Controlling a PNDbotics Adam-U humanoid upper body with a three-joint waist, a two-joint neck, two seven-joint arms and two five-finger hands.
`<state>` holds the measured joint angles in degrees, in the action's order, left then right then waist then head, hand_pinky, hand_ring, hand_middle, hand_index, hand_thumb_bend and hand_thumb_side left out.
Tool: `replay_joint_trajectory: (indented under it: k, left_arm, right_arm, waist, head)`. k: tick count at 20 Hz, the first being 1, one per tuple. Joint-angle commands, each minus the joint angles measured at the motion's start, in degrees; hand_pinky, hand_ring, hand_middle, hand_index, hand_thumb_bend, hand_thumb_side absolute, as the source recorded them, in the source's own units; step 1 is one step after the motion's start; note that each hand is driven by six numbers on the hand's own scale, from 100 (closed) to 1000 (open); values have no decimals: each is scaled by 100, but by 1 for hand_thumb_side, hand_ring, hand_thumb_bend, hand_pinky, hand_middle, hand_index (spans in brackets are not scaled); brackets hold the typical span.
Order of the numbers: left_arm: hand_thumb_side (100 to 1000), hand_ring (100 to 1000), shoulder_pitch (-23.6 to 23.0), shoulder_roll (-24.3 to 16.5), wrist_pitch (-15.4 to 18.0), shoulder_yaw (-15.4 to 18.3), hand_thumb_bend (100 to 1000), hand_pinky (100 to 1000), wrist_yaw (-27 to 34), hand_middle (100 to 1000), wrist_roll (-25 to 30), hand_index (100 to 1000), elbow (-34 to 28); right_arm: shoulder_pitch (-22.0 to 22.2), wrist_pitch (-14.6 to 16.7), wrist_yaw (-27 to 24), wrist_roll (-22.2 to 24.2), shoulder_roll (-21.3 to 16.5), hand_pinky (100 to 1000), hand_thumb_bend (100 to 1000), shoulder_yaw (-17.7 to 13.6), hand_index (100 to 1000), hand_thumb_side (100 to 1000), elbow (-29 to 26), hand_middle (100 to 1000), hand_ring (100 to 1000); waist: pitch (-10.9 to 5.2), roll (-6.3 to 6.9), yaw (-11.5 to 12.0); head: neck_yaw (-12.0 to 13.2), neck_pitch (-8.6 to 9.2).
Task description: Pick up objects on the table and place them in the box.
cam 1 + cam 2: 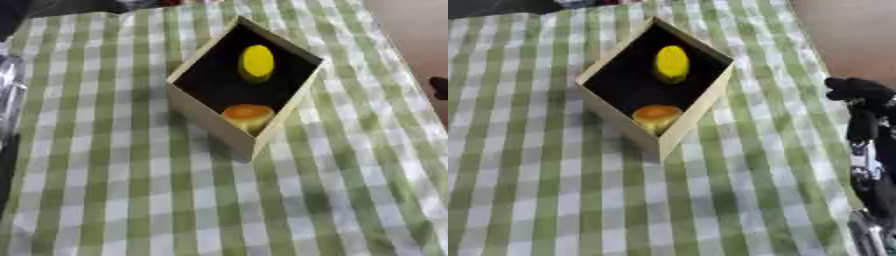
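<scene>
At the right edge I see my right hand (859, 91), a dark shape over the desk's (553, 200) green-checked cloth (131, 190); I cannot tell how its fingers are set. Left of it, well apart, stands the box (214, 119). Inside, an orange round thing (248, 116) sits at the near corner, a yellow oval (256, 62) beyond it.
</scene>
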<state>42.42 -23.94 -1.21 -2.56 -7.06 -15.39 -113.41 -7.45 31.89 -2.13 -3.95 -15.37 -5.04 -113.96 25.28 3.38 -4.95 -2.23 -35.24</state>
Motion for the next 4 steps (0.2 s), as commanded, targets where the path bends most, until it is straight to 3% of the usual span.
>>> replay_joint_trajectory:
  k: [1,4]
  left_arm:
    - [585,682,-278,-321,730,292,102,699,343,678,-427,832,-118]
    - [579,689,-828,-412,1468,464,129,705,533,684,-705,839,-118]
  right_arm:
    - [5,139,30,-80,-81,883,100,-86,774,554,-63,602,782]
    - [13,234,34,-121,-79,883,100,-103,774,555,-63,603,782]
  waist:
    - [-106,-55,15]
    - [-100,-110,42]
  head:
    - [-19,35]
    - [-3,56]
